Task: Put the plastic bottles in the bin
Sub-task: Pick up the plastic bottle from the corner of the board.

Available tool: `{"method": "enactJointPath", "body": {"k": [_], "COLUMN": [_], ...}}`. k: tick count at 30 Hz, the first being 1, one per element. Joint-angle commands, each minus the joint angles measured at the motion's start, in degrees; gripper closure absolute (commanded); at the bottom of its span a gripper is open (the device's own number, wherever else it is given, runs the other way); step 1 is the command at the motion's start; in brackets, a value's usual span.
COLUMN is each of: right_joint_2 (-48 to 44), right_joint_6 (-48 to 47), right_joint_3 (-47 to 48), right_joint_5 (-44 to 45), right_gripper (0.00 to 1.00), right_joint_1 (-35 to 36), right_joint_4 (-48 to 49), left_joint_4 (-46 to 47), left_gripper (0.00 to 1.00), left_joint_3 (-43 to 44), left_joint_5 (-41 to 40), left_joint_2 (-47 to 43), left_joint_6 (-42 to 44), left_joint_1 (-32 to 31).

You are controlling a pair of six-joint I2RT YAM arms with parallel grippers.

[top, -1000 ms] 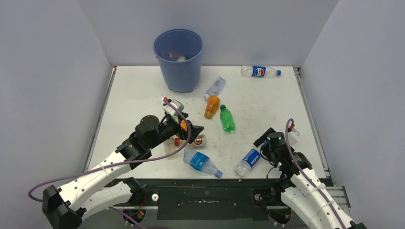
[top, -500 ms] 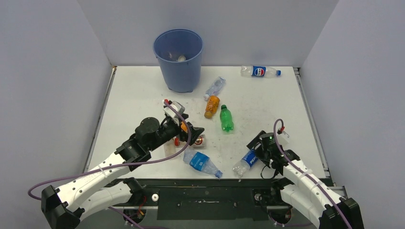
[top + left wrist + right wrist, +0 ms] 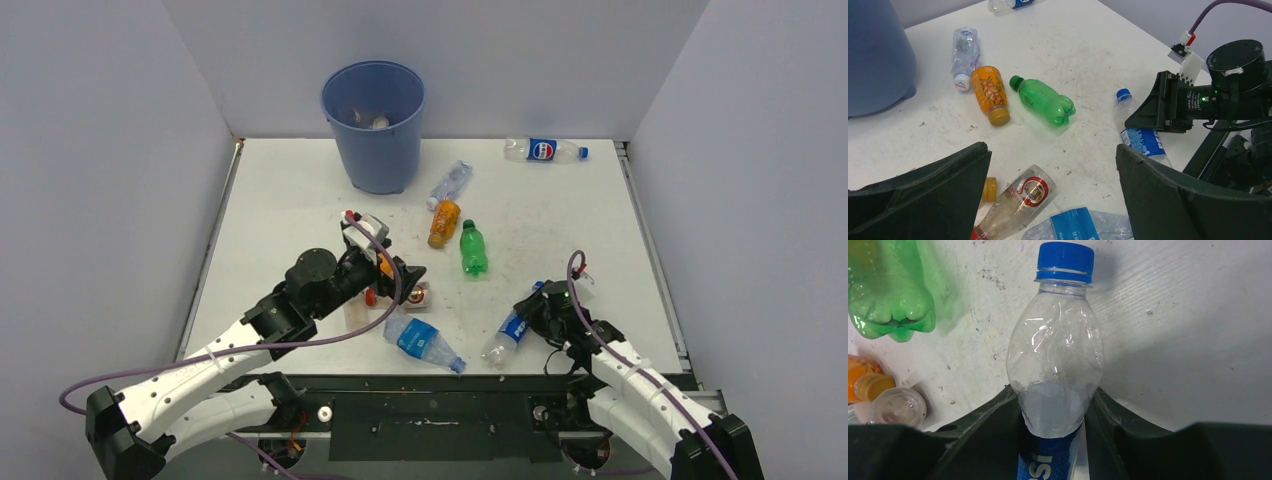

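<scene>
White bench point(image 3: 560, 200), plain grey walls on three sides, bottles scattered over the middle and the bin point(image 3: 373, 150) standing at the back, approx 12 o'clock from centre.

All eyes on the R side: the right pincer point(image 3: 1054, 412) is clamped on the Pepsi bottle point(image 3: 1055, 355). Both jaws press its flanks at the top of the blue label, w/ shoulder and blue cap poking out ahead. The bottle lies flat on the bench, near the front edge. In the top view its long axis runs 7 to 1 o'clock, cap at the 1 end and clear base at 7. The jaws cross that axis squarely, so the grip looks sound to me.

The key relation: from this bottle the bin sits at about 11 o'clock, well apart, right across the bench. The green bottle point(image 3: 474, 250) lies between them on that line, so prob. a lift first, then a long reach.

L side: the left pincer point(image 3: 1052, 150) is spread wide, holding nothing. It hangs over the red-label bottle point(image 3: 1018, 202), nearer the bin than the R arm.
</scene>
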Motion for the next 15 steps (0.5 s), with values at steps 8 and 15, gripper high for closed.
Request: {"method": "enactJointPath", "body": {"k": [8, 15], "right_joint_2": [-16.42, -15.71], "right_joint_6": [-25.01, -35.85], "right_joint_3": [12.86, 20.07], "right_joint_5": [-12.21, -26.44], "right_gripper": [0.75, 0.75], "right_joint_1": [3.05, 5.69], "right_joint_4": [10.47, 18.25], "left_joint_4": [3.54, 3.68], "left_gripper": [0.04, 0.04], "left_joint_3": [-0.86, 8.11], "left_joint_5": [-15.35, -0.08], "left_joint_2": [-7.63, -7.97], "left_joint_6": [2.23, -6.84], "left_joint_1": [-0.65, -0.28]}}
